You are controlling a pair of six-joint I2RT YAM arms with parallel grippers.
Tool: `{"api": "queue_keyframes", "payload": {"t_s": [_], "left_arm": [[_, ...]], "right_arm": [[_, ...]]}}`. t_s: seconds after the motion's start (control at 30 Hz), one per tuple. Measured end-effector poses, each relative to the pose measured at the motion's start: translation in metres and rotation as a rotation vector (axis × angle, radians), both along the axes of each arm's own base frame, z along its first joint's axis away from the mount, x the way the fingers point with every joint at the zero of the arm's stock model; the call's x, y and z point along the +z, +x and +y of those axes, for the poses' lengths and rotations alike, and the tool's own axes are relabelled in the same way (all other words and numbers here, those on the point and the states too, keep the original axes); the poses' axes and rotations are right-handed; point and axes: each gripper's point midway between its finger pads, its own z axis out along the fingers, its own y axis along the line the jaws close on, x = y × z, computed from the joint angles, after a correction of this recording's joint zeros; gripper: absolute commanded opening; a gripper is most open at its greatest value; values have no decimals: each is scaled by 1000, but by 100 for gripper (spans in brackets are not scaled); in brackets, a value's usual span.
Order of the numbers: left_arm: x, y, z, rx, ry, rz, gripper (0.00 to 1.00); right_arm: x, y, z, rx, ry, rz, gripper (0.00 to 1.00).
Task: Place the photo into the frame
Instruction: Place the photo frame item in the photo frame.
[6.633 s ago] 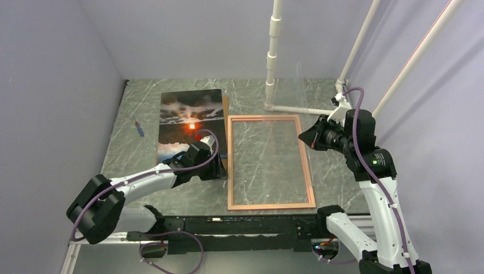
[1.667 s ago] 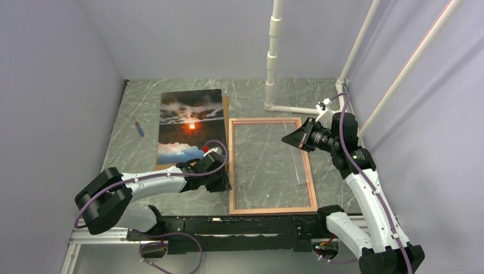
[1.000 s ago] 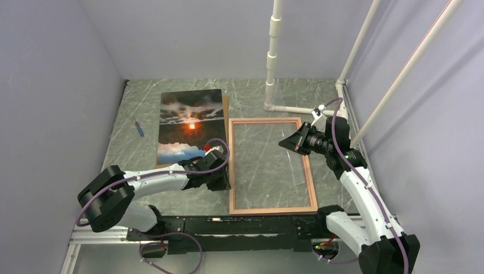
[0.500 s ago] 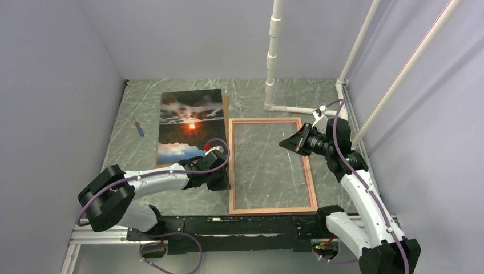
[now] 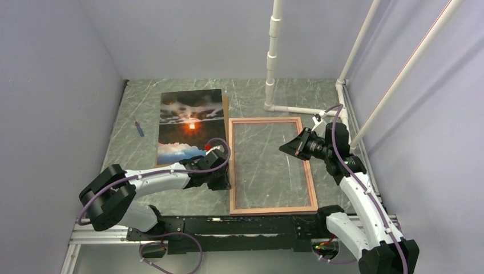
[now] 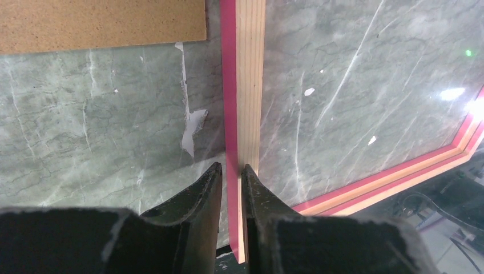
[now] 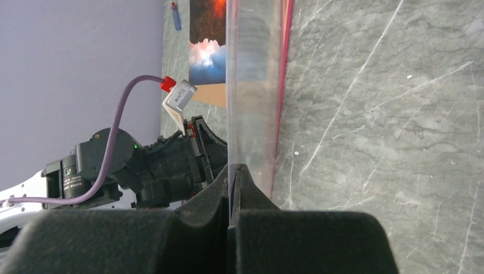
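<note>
A: Over the frame, what had changed?
B: The right claw, clamped on the clear sheet, lowered it toward the frame; the left claw pinched the frame's left rail. The photo stayed left of it, not in.

There is one glossy rectangular sunset photo, one pink-edged wooden frame, one brown backing board, one clear sheet and one small blue pen-like object.

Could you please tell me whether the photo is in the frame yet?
Out. The photo lies left of the frame, whose opening shows only table.
</note>
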Motion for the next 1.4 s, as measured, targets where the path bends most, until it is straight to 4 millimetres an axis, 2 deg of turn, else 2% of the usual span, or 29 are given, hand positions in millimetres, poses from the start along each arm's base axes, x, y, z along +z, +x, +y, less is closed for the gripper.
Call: {"api": "queue_keyframes", "payload": {"t_s": [0.43, 0.73, 0.93, 1.4], "left_arm": [[0, 1, -1, 1, -1, -1, 22], [0, 2, -2, 1, 0, -1, 22], [0, 2, -3, 1, 1, 0, 22], [0, 3, -4, 1, 2, 1, 21]], "right_arm": [[11, -6, 0, -13, 28, -22, 0], [13, -9, -1, -17, 31, -24, 0], [7, -10, 0, -25, 47, 4, 0], [10, -12, 3, -17, 74, 14, 0]]}}
